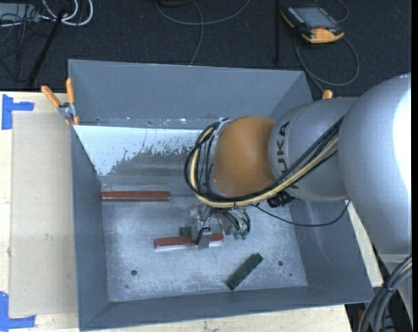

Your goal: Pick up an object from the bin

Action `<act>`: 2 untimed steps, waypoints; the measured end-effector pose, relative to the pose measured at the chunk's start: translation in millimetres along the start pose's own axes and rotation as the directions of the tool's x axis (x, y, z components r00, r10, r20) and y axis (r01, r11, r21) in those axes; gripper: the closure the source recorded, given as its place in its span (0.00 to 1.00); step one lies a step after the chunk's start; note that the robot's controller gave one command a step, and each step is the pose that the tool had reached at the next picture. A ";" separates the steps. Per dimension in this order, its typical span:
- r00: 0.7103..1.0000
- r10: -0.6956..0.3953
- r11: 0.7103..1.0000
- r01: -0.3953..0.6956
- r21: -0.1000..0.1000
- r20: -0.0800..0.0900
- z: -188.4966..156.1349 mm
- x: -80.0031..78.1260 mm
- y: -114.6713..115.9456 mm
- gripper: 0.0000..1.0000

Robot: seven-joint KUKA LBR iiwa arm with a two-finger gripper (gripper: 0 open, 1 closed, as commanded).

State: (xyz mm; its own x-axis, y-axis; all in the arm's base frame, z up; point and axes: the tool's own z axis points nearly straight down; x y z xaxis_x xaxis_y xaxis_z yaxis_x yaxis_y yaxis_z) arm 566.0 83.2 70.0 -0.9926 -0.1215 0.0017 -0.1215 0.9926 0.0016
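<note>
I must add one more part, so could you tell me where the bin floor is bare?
The floor is bare on the left, between the upper brown strip and the lower brown strip, and in the lower-left corner. It is crowded around the gripper and the green bar.

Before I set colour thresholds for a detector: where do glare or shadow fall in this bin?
Camera view: glare whitens the bin's back wall above the upper brown stick; the floor beneath the arm, right of the gripper, looks somewhat darker; the lower brown stick by the gripper and the dark green strip lie in even light.
</note>
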 end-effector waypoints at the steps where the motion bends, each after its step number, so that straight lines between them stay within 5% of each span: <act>1: 1.000 0.004 1.000 -0.004 0.000 0.007 -42.9 -1.2 0.0 1.00; 2: 1.000 0.007 1.000 -0.007 0.000 0.006 -73.6 -2.1 0.1 1.00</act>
State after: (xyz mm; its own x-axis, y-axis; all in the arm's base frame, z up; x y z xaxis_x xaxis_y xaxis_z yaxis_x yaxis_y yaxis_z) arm 568.2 83.5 143.6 -0.9934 -0.1146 -0.0041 -0.1146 0.9934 0.0011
